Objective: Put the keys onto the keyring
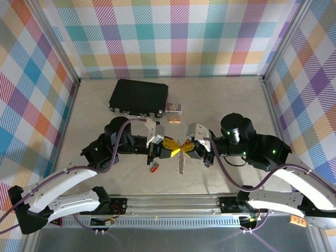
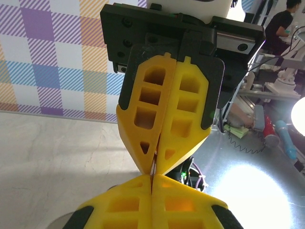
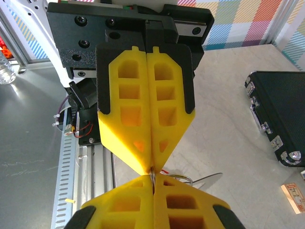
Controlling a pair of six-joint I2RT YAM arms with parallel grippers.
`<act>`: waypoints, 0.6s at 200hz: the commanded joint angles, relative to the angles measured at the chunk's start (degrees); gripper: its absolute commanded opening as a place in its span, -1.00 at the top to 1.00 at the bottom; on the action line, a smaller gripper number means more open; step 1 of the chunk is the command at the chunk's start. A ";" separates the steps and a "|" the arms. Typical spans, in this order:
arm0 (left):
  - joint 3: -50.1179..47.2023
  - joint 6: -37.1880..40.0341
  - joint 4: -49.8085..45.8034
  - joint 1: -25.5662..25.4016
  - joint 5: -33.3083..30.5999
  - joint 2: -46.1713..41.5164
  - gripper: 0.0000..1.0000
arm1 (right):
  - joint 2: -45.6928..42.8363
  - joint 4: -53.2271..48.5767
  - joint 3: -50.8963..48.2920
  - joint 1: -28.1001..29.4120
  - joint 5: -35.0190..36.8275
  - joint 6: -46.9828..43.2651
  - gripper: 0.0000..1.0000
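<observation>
Two claws meet tip to tip over mid-table. Left gripper [image 1: 176, 149] and right gripper [image 1: 187, 148] are both pressed together on thin metal at the top of the keys [image 1: 181, 164], whose blade hangs toward 6 o'clock. Which claw bears the load, cannot tell. Keyring [image 1: 154, 167], a red tag, lies on the table [image 1: 236, 105] at 8 o'clock from the pinch, apart from the keys.

Risks:
- If both claws slacken, the bunch likely drops.
- Opposed pulling could twist the metal.
- The tag is unheld and may skid when pushed.
</observation>
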 commanded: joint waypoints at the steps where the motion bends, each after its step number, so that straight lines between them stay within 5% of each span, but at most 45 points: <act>1: -0.92 -1.10 3.59 -0.22 0.38 0.69 0.98 | 0.40 5.13 -0.31 0.56 -4.35 0.00 1.00; 51: -3.26 -3.35 9.48 -0.22 -1.40 -1.93 1.00 | 0.16 5.56 -0.21 0.55 -4.01 0.91 0.99; 89: -5.35 -7.54 18.71 -0.22 -2.50 -3.65 1.00 | -4.29 10.50 -3.72 0.56 -2.80 4.45 0.07; 120: -6.74 -11.73 26.82 -0.23 -1.77 -3.72 1.00 | -9.92 16.22 -8.76 0.56 -1.24 8.14 -0.09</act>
